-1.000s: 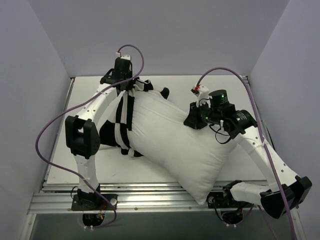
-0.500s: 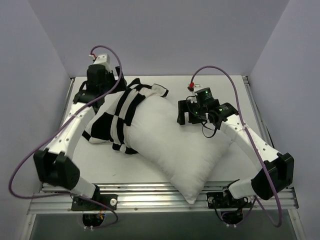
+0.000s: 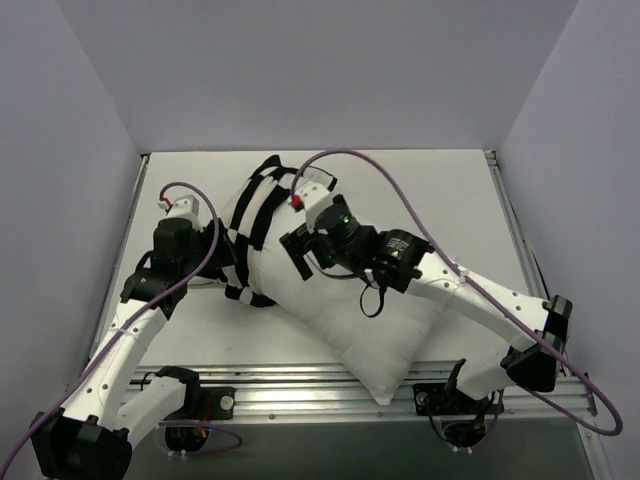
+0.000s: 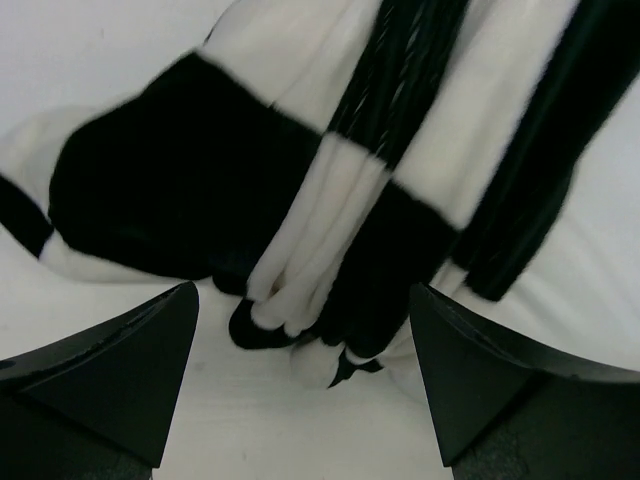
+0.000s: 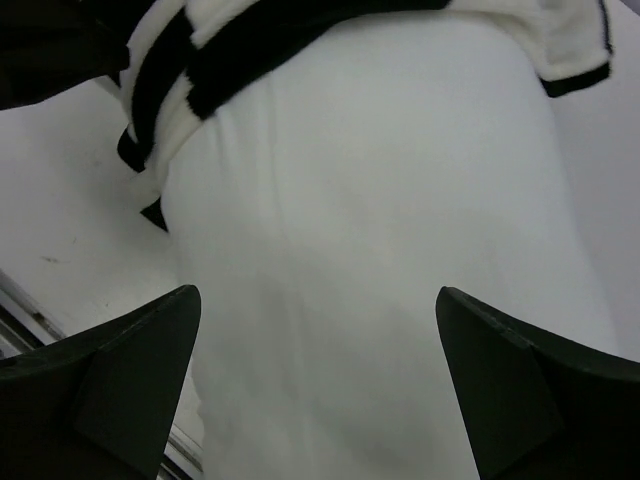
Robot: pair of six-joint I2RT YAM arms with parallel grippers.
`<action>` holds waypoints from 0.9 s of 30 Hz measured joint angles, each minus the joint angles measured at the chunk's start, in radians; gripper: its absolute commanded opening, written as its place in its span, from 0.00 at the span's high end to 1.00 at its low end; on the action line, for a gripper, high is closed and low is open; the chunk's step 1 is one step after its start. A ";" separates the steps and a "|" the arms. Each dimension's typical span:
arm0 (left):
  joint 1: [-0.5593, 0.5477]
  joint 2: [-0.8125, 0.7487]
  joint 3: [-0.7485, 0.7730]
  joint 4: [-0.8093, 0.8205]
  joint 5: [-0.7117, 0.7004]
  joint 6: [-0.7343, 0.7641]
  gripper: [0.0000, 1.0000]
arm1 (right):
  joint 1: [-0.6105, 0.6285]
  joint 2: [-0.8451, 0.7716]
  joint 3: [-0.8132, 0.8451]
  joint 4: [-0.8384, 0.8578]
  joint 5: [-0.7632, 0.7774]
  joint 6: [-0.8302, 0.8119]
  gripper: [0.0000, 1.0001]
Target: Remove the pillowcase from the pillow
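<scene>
The white pillow (image 3: 370,310) lies slantwise across the table, its near corner over the front edge. The checkered pillowcase (image 3: 250,205) is bunched round its far-left end. My left gripper (image 3: 205,262) is open just left of the bunched cover; in the left wrist view the folds of the pillowcase (image 4: 200,170) lie just beyond the gripper (image 4: 302,295), and nothing is held. My right gripper (image 3: 298,250) hangs open over the pillow beside the cover's edge. In the right wrist view bare pillow (image 5: 380,200) fills the gap of the gripper (image 5: 318,292), with the pillowcase (image 5: 230,50) further on.
The white table (image 3: 440,190) is shut in by grey walls at the left, back and right. A metal rail (image 3: 300,400) runs along its front edge, with both arm bases bolted below it. Purple cables loop over both arms.
Both grippers have opened and let go. The left arm pulled back from the far-left corner to the cover's near-left side. The right arm swung left across the pillow, which settled leftward.
</scene>
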 measured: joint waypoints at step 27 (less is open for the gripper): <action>0.041 -0.051 -0.089 -0.028 0.137 -0.042 0.04 | -0.013 0.407 0.016 0.161 0.035 -0.086 1.00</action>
